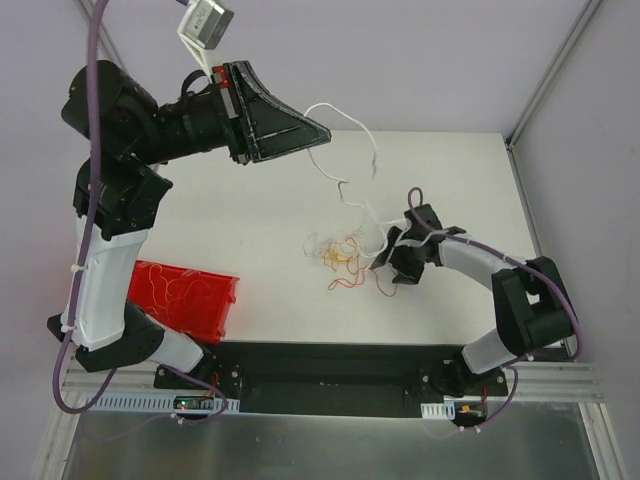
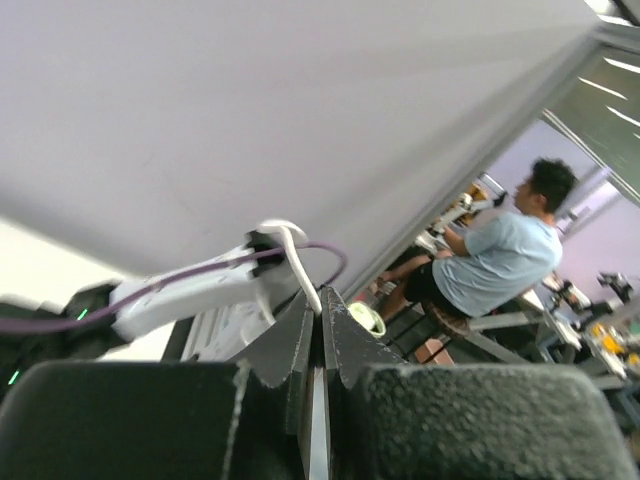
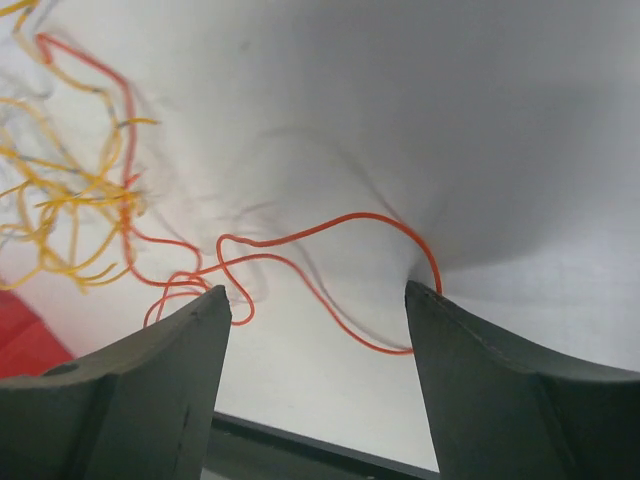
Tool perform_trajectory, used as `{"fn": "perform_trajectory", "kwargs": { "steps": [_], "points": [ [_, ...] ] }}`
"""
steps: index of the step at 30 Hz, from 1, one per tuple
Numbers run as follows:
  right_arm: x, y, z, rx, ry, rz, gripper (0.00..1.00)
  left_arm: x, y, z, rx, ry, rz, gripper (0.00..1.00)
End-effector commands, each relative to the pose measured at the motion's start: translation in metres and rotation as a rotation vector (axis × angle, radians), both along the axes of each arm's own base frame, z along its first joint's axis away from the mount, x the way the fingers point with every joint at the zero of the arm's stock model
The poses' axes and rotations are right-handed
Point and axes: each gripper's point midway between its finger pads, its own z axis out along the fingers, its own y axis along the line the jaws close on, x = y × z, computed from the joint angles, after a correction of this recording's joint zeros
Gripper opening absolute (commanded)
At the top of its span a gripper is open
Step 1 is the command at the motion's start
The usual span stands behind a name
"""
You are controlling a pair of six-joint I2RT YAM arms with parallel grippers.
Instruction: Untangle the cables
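Left claw [image 1: 322, 130] is raised at upper centre of the overhead view, tips pointing right. In the left wrist view it is seen fully closed [image 2: 320, 318], with the white strand [image 2: 300, 265] pinched between the tips.

The white strand [image 1: 373, 150] is seen hanging from that claw. Its long axis runs top to bottom, looping right on the way down to the cables [image 1: 335, 250].

The cables are found in a loose tangle at centre of the white surface [image 1: 260, 200], slightly wider than tall.

A red strand [image 1: 350, 282] trails from the tangle toward lower right.

Right claw [image 1: 385, 262] is set low just right of the tangle, jaws wide apart [image 3: 318, 295], nothing gripped. In its wrist view the red strand [image 3: 330, 225] runs upper left to lower right, touching the right finger.

A red bin [image 1: 232, 300] with thin strands inside is noted at lower left.
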Motion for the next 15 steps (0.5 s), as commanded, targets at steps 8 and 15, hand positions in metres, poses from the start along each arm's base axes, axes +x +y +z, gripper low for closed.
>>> {"fn": "perform_trajectory", "kwargs": {
  "steps": [8,15],
  "points": [
    [-0.031,-0.094,0.057,-0.282,-0.114,0.148,0.75,0.110,0.049,-0.130,0.167,0.376,0.400,0.00],
    [-0.063,-0.084,0.083,-0.161,-0.254,0.234,0.77,0.135,0.063,-0.292,0.381,0.707,0.543,0.00]
  ]
}}
